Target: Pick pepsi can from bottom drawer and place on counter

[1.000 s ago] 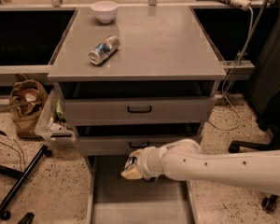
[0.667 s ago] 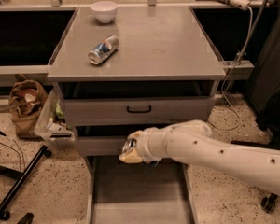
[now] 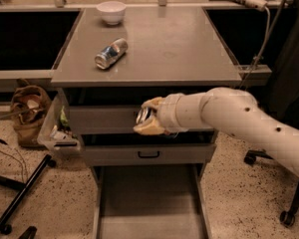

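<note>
My gripper [image 3: 147, 116] is in front of the top drawer front, just below the counter's front edge. It is shut on the pepsi can [image 3: 142, 115], of which only a silver end shows between the tan fingers [image 3: 148, 128]. The white arm reaches in from the right. The bottom drawer [image 3: 149, 203] is pulled out below, showing a bare grey floor with thin side walls. The counter [image 3: 164, 49] is the broad grey top of the cabinet above the gripper.
A paler silver-white can [image 3: 111, 53] lies on its side at the counter's left. A white bowl [image 3: 111, 11] stands at the back left. A second closed drawer with a black handle [image 3: 148, 155] sits below the gripper. A brown bag [image 3: 30, 108] and a plastic bin [image 3: 57, 128] stand left of the cabinet.
The gripper has risen with the can from just above the bottom drawer to the height of the top drawer front, close under the counter's edge.
</note>
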Motion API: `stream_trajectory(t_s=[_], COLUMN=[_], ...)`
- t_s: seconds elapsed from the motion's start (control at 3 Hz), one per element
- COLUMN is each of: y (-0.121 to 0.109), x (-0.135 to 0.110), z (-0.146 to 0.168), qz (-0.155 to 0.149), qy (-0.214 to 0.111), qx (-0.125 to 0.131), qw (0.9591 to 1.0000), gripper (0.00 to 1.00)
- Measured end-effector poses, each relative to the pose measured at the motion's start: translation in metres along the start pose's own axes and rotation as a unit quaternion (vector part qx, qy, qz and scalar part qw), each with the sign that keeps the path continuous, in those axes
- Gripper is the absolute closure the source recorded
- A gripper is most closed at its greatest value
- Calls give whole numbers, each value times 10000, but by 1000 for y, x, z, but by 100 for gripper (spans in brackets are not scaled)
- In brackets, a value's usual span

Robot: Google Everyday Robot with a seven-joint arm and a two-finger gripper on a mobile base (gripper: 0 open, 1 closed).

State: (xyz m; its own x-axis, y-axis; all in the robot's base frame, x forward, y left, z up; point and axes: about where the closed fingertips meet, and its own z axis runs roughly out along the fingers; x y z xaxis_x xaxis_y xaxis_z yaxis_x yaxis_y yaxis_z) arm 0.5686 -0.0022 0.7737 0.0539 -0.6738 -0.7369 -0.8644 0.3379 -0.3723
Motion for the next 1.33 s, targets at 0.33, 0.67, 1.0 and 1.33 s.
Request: stream_trajectory(t_s=[0.33,0.67,1.0,1.33], y=[-12,-11,-25,-69], x=[-7,-7,-15,-48], z=[-5,-4,-11,-32], qz=[-200,-190,-334,-897], qy=[-62,-60,-3,122], qx=[103,95,204,544], qw=[9997,9998,9992,9944], gripper=[100,100,100,100])
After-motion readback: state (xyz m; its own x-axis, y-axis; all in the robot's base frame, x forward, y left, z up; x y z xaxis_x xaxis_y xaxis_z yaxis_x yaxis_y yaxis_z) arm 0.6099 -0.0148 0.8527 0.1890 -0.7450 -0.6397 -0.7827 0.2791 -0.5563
